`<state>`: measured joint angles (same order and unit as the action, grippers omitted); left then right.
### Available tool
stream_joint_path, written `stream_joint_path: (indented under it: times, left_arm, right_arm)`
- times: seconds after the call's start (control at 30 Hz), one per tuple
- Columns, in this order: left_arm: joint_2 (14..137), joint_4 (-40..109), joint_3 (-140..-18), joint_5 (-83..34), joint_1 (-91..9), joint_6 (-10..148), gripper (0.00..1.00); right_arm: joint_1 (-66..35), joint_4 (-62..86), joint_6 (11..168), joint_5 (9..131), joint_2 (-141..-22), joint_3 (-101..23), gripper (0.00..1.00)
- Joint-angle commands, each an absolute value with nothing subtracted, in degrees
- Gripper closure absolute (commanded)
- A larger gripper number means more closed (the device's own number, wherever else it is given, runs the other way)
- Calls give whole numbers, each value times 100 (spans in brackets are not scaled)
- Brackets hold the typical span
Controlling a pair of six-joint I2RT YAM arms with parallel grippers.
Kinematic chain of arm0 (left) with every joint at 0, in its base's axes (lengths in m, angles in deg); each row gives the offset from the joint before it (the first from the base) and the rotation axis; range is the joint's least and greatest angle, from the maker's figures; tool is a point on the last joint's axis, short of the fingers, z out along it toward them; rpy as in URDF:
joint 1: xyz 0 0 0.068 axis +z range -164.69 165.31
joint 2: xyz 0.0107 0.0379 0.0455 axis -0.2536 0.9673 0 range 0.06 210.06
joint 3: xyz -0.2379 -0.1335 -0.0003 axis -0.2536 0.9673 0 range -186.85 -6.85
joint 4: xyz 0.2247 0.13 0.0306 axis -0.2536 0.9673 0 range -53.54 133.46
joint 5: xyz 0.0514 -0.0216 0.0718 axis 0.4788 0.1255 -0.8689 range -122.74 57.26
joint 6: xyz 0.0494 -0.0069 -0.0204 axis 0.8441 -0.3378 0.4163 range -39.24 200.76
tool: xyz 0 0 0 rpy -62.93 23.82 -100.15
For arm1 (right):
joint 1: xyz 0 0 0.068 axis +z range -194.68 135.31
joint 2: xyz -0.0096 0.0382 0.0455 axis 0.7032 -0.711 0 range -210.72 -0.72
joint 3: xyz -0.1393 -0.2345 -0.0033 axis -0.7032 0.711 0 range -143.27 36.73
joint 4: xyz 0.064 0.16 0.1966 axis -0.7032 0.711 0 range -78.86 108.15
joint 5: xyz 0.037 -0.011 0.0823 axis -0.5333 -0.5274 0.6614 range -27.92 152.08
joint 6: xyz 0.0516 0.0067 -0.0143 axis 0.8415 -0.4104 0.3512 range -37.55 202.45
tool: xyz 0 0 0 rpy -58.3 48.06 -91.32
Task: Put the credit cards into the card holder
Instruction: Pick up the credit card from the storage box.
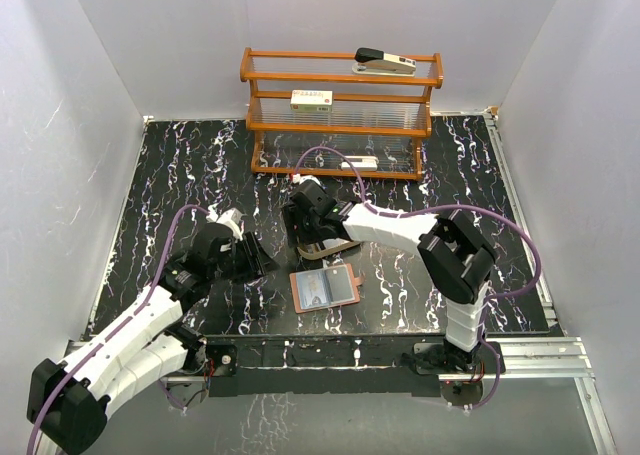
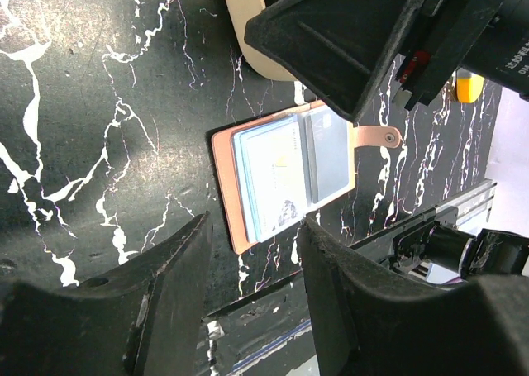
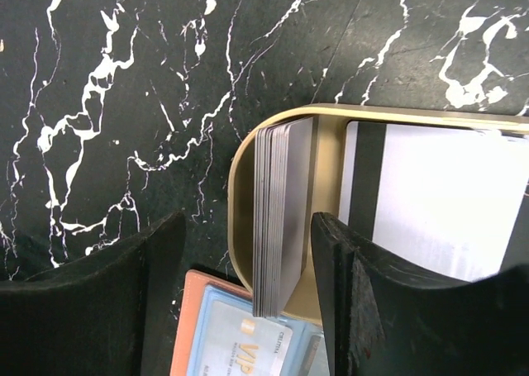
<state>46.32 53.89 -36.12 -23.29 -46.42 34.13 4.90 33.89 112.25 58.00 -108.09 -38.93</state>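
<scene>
Card holder (image 1: 325,288): reddish-brown, open flat on counter (image 1: 190,175), blue-grey pockets up. Cards (image 3: 277,219): grey stack on edge in tray (image 3: 328,178); striped card (image 3: 438,202) flat beside it.

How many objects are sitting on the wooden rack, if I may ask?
3: a stapler-like tool on top, a labelled white box mid-tier, a small white item at the bottom; none seems hidden.

I'm reading gold "VIP" on the pale blue card (image 3: 240,343) tucked in the card holder (image 3: 186,326), at the near edge of my right wrist view; the small print beside it is too fine to make out. The white box (image 1: 311,100) on the far shelf (image 1: 340,80) carries a coloured label I can't read. White lettering on the right arm's black casing (image 2: 512,58) is cut off.
</scene>
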Motion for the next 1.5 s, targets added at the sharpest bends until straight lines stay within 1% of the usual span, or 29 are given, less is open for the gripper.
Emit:
stream_joint_path:
  times: [0.0,0.1,0.43,1.23,1.3,1.43,1.47]
  left_arm:
    - [4540,5514,-3732,-2293,-4668,3512,55]
    - [4514,5543,-3704,-2349,-4660,3536,55]
    - [4590,5441,-3604,-2310,-4668,3508,55]
    - [4961,5119,-3534,-2132,-4665,3454,56]
    - [4939,5104,-3510,-2136,-4661,3444,56]
    - [4945,5105,-3493,-2153,-4661,3452,56]
    - [4945,5110,-3482,-2156,-4662,3448,56]
  right_arm:
    - [470,3222,11195,6103,-10847,-4282,42]
    - [474,3164,11237,6206,-10824,-4287,45]
    - [478,3048,11290,6273,-10650,-4186,50]
    - [470,2934,11372,6181,-10365,-4010,67]
    - [471,2942,11370,6165,-10364,-3996,71]
    - [471,2951,11349,6097,-10351,-3968,83]
    - [471,2951,11340,6052,-10347,-3951,84]
